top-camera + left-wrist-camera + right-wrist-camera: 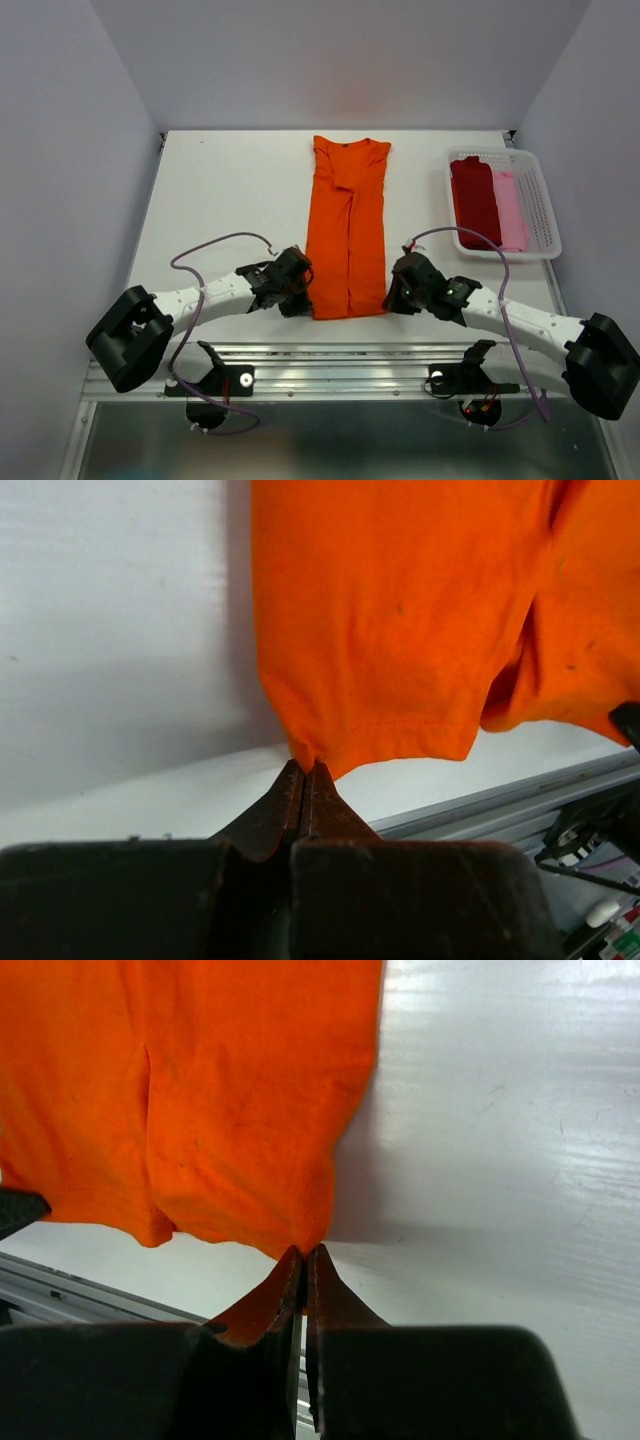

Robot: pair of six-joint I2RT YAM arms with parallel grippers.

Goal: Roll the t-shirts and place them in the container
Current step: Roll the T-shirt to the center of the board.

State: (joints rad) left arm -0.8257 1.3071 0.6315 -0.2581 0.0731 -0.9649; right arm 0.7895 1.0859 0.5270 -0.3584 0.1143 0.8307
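A: From above, which way does the orange shirt (347,230) lie?

B: It is folded into a narrow strip in the middle of the table (220,190). Its long axis runs near to far, with the collar at the far end and the hem towards the arms.

A: And the grippers?

B: The left gripper (306,288) sits at the hem's left corner and the right gripper (393,293) at its right corner. Bare table spreads wide on the left. On the right the basket (540,205) stands well apart, with a dark red bundle (474,200) and a pink bundle (511,212) side by side inside.

A: The left wrist camera?

B: The left gripper (307,771) is clenched, its tips pinching a hem corner of the orange shirt (400,610). A shadow falls beside the shirt's edge on the bare table (120,630). The table's near edge runs just below the hem.

A: The right wrist camera?

B: The right gripper (305,1253) is clamped tight on the other hem corner of the orange shirt (200,1090). The table (500,1110) is bare to the right.
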